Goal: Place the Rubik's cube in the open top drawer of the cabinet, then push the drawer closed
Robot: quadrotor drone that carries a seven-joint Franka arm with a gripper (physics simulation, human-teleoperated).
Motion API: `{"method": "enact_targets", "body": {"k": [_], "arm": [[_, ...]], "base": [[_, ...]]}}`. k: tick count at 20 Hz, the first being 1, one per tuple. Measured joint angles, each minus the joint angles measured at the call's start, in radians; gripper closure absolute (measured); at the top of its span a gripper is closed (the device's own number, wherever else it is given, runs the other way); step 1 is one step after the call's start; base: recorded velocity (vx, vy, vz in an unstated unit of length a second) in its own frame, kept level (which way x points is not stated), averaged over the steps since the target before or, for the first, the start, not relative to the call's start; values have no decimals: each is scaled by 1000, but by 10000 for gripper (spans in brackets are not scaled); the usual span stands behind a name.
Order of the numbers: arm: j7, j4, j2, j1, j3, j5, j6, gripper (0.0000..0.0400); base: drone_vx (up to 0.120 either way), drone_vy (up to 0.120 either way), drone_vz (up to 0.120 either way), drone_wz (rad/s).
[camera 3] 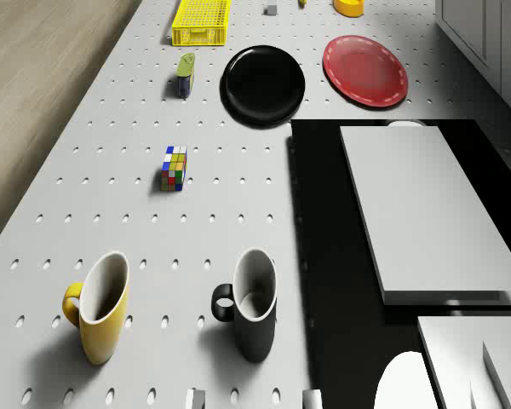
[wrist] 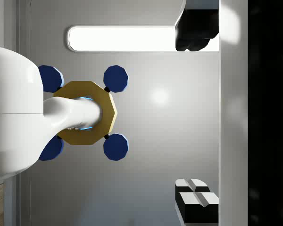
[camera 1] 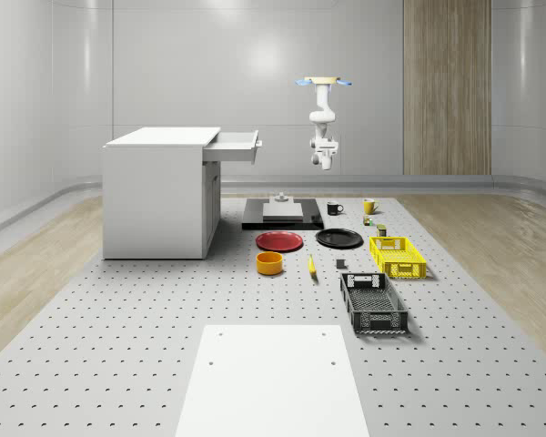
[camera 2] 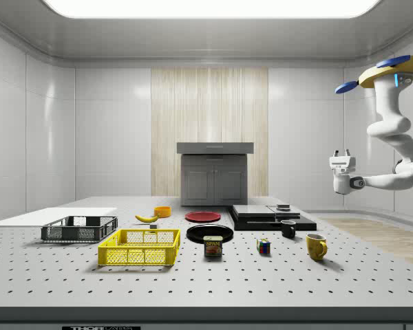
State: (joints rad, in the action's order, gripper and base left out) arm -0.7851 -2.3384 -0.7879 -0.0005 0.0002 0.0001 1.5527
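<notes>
The Rubik's cube (camera 3: 174, 168) sits on the perforated table, between the mugs and the spam can; it is also in the side view as the cube (camera 2: 263, 246). The white cabinet (camera 1: 159, 196) stands at the whole-scene view's left with its top drawer (camera 1: 236, 146) pulled open. My drone (camera 1: 324, 82) hovers high beyond the table's far end, past the drawer and the black slab. The arm hangs below it, and my gripper (camera 2: 341, 153) points upward, open and empty, far above the cube. The wrist view has the gripper (wrist: 195, 115) facing the drone's underside (wrist: 85, 113).
A yellow mug (camera 3: 98, 307) and a black mug (camera 3: 251, 302) stand near the cube, beside a black slab (camera 3: 319, 256) carrying a grey block. A spam can (camera 3: 185, 74), black plate (camera 3: 264, 83), red plate (camera 3: 365, 71), yellow basket (camera 1: 398, 257) and black basket (camera 1: 373, 303) lie farther along.
</notes>
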Motion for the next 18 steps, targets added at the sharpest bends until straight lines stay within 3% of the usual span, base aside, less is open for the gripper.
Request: {"method": "enact_targets", "body": {"k": [9, 18], "arm": [[2, 189, 47, -4, 2, 1, -135, 0], [3, 283, 82, -6, 3, 2, -187, 0]], "base": [[0, 0, 0, 0], [0, 0, 0, 0]]}}
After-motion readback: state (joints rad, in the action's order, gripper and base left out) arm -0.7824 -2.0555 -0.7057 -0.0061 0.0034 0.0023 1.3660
